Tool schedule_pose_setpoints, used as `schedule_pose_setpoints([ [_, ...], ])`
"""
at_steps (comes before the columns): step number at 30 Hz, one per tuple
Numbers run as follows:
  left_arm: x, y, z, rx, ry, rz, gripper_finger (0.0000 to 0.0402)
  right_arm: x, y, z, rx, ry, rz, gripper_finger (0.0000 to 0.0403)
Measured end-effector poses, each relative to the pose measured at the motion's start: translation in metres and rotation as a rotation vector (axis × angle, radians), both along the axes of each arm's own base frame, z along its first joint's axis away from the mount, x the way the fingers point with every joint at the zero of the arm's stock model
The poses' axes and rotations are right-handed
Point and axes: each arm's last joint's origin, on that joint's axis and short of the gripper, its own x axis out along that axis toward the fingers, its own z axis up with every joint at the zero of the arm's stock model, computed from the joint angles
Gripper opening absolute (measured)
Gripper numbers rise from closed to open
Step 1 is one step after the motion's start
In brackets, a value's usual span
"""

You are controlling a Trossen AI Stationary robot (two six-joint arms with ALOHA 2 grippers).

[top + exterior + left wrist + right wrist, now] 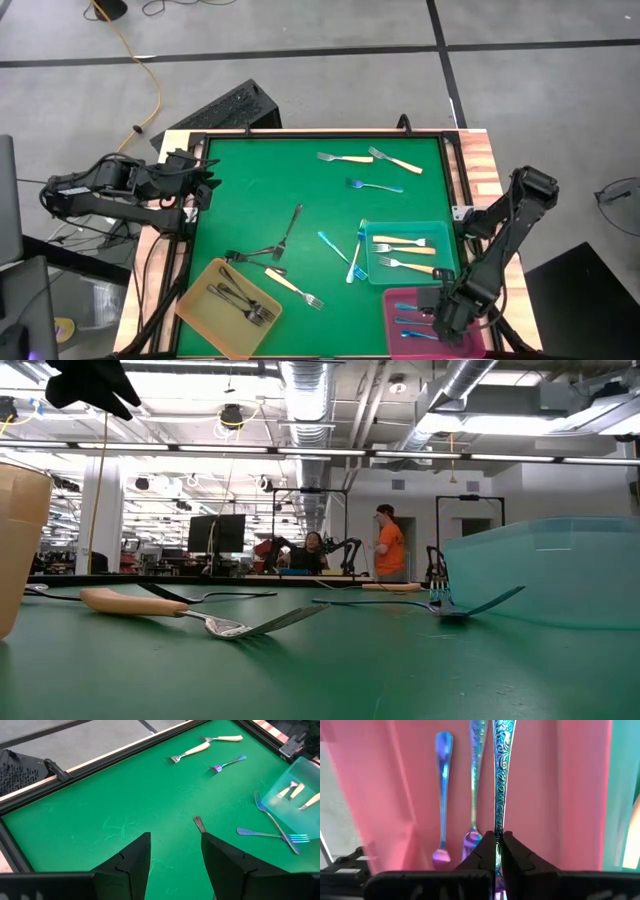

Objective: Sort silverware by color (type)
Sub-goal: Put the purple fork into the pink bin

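Right wrist view: right gripper (495, 851) pinching embossed iridescent fork (500, 775) over glossy pink tray (545, 795) at near right — two more blue-purple forks (443, 780) lying inside. Green felt mat (260, 190) carrying scattered cream-handled forks (344, 158); teal tray (440, 235), yellow tray (200, 300) nearby. Left gripper (175, 852) hovering at left edge, fingers parted, gripping nothing.

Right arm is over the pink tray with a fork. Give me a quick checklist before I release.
1. right gripper shut on iridescent fork: ok.
2. Gripper over the pink tray: ok.
3. Tray contents match, two blue forks lying inside: ok.
4. Held fork resting on the tray floor: cannot tell.
5. left gripper open, parked at the mat's left edge, clear: ok.
6. Sorting finished: not ok, forks remain on the green mat.
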Motion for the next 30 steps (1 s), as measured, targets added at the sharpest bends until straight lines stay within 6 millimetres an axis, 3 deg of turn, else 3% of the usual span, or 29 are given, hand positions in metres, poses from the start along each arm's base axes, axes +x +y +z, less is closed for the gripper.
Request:
schedule_pose_setpoints([
  [9, 0.000, 0.000, 0.000, 0.002, 0.003, 0.002, 0.0158, -0.009, -0.008, -0.034, 0.030, 0.080, 0.018, 0.0031],
  [25, 0.000, 0.001, 0.000, 0.020, 0.007, 0.008, 0.0158, -0.004, -0.010, -0.049, 0.083, 0.040, 0.005, 0.0032],
  [30, 0.000, 0.001, 0.000, 0.018, 0.005, 0.011, 0.0158, 0.004, -0.005, -0.062, 0.081, 0.041, 0.032, 0.0037],
])
